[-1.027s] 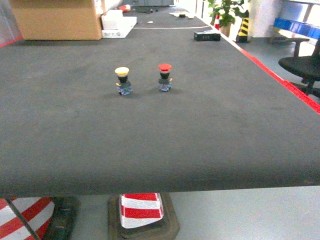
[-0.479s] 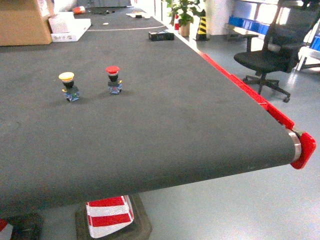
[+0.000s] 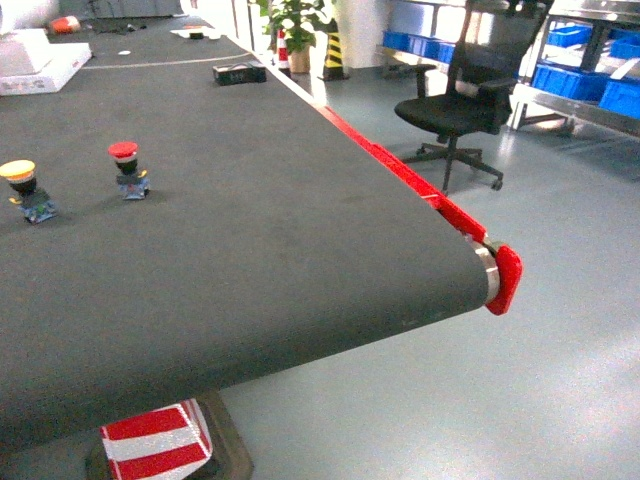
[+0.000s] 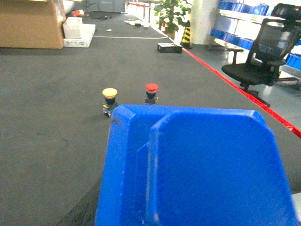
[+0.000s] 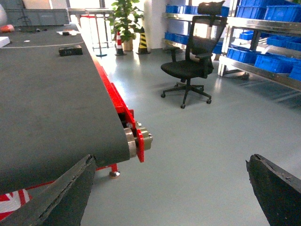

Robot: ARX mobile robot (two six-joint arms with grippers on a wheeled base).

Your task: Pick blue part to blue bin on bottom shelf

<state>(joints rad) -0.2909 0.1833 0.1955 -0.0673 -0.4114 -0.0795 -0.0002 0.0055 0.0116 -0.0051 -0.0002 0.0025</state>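
A: So, where's the blue part [image 4: 197,169]?
B: Close under left cam, over table [image 4: 47,117] edge, in front of 2 buttons. Left hand hidden, can't tell its grip.
A: Right hand [image 5: 171,188]?
B: Fingers [image 5: 61,197] wide apart, nothing btwn, above floor [image 5: 197,141].

Right claw [image 5: 171,188] open — fingers spread wide.

A blue part [image 4: 193,169] is filling the left wrist view, running off the bottom edge and hiding the left gripper; the right fingers [image 5: 61,197] are showing only as cropped dark tips.
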